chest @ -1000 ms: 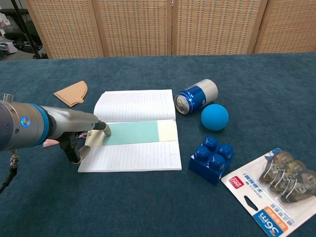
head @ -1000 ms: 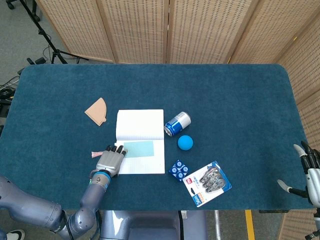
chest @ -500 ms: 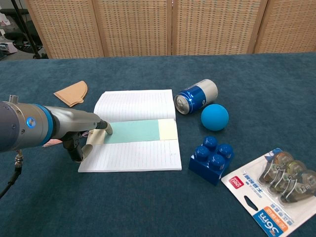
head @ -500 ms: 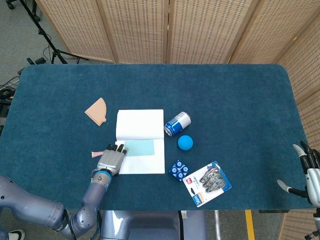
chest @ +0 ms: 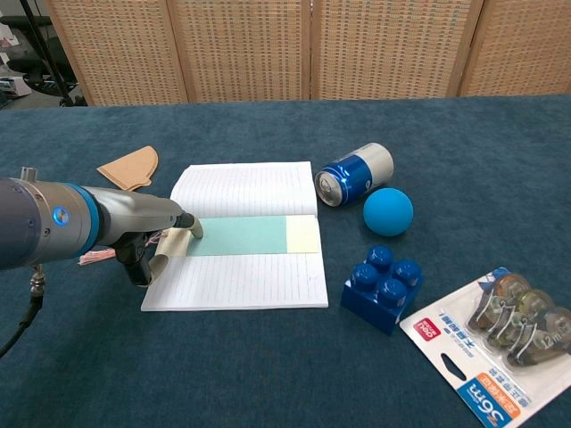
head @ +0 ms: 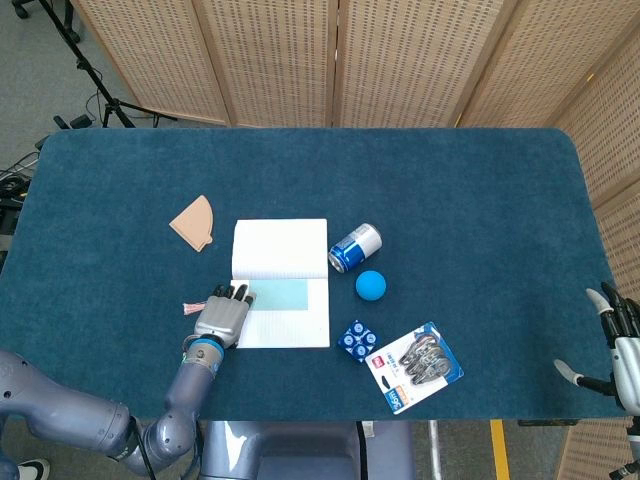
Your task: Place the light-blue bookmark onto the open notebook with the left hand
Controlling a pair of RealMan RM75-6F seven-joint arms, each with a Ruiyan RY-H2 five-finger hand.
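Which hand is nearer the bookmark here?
Left. The left hand sits at the notebook's left edge, fingers at the bookmark's left end. The right hand hangs off the table's far right edge.

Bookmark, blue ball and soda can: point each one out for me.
light-blue bookmark (chest: 239,236), chest view, middle of its teal strip on the open notebook.
blue ball (chest: 387,211), chest view, centre of its front face.
soda can (chest: 355,174), chest view, middle of its blue side.
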